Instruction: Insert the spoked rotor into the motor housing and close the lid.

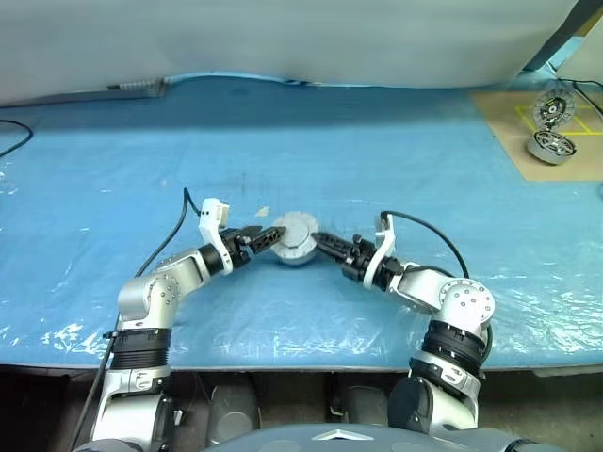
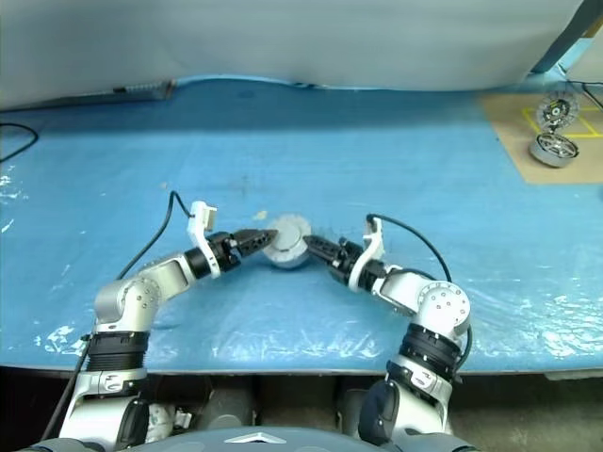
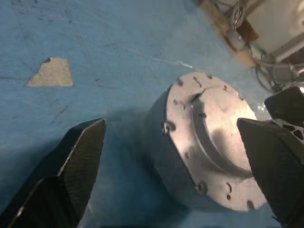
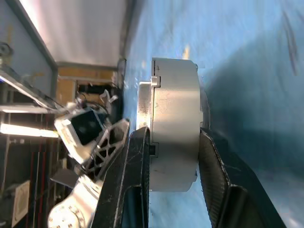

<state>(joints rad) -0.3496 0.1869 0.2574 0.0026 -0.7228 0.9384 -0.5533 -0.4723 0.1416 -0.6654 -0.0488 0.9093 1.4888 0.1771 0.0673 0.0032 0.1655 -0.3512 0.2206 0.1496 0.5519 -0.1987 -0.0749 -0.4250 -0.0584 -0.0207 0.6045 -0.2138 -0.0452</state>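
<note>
Between right jaws: closed motor housing (image 4: 173,142).

The motor housing (image 3: 209,142) looks like matt cast grey metal, on a smooth, perhaps plastic, blue sheet (image 1: 283,141).

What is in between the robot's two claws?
A round grey metal motor sits between them in the left eye view. The right gripper pinches its edge, and the left gripper has its fingers open wide around it.
</note>
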